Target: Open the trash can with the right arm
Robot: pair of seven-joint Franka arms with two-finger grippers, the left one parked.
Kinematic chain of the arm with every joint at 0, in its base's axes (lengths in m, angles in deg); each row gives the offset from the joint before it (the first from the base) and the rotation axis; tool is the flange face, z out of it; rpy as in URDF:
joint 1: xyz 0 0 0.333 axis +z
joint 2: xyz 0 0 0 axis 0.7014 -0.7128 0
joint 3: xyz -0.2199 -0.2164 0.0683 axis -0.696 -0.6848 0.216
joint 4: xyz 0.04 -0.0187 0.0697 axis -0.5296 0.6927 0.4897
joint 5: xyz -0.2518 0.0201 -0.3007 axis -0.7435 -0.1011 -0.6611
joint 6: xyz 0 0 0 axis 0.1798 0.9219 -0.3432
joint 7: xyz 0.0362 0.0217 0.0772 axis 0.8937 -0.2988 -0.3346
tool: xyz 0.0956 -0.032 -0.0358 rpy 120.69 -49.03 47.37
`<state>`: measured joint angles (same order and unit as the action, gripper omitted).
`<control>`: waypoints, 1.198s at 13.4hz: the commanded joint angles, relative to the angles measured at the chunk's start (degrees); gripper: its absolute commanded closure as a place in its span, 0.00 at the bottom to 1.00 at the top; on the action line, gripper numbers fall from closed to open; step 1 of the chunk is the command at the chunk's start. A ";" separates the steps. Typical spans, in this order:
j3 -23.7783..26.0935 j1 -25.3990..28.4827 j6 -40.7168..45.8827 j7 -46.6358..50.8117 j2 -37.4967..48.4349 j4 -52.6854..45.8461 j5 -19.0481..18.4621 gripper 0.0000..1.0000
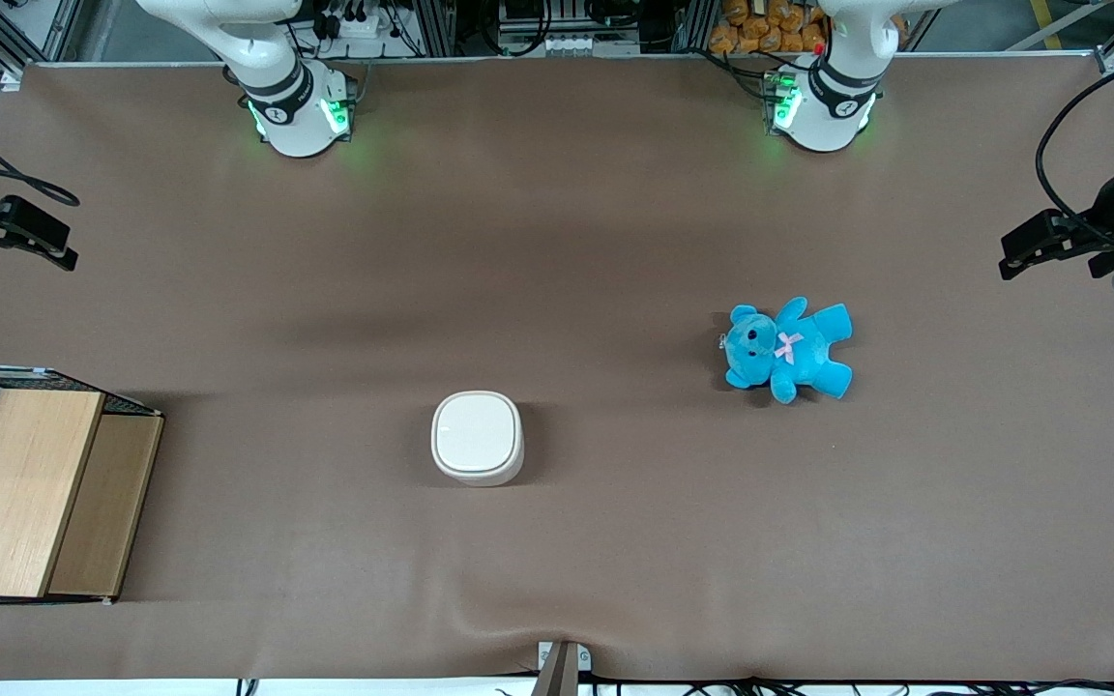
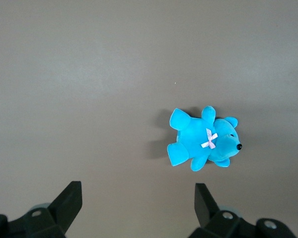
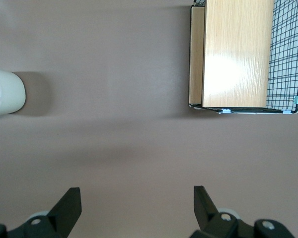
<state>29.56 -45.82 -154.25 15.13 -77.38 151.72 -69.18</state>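
The trash can is a small cream-white bin with its smooth lid shut, standing on the brown table nearer the front camera than the arm bases. Only its side shows in the right wrist view, cut by the frame edge. My right gripper hangs above the table at the working arm's end, well apart from the can and farther from the front camera than it. In the right wrist view the gripper is open and empty, with bare table between its fingers.
A wooden box with wire mesh stands at the working arm's end of the table, also in the right wrist view. A blue teddy lies toward the parked arm's end, also in the left wrist view.
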 commanded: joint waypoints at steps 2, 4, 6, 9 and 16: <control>0.28 -0.82 0.41 -0.18 -0.23 -0.36 0.88 0.00; 0.28 -0.82 0.32 -0.09 -0.32 -0.54 0.88 0.00; 0.28 -0.82 -0.20 -0.27 -1.02 -0.54 0.87 0.00; 0.28 -0.65 0.41 -0.45 -1.37 -0.27 0.88 0.00; 0.72 0.58 2.17 -3.08 -2.77 -0.01 2.09 0.00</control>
<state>30.29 -45.32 -152.08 12.45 -79.33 151.92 -68.81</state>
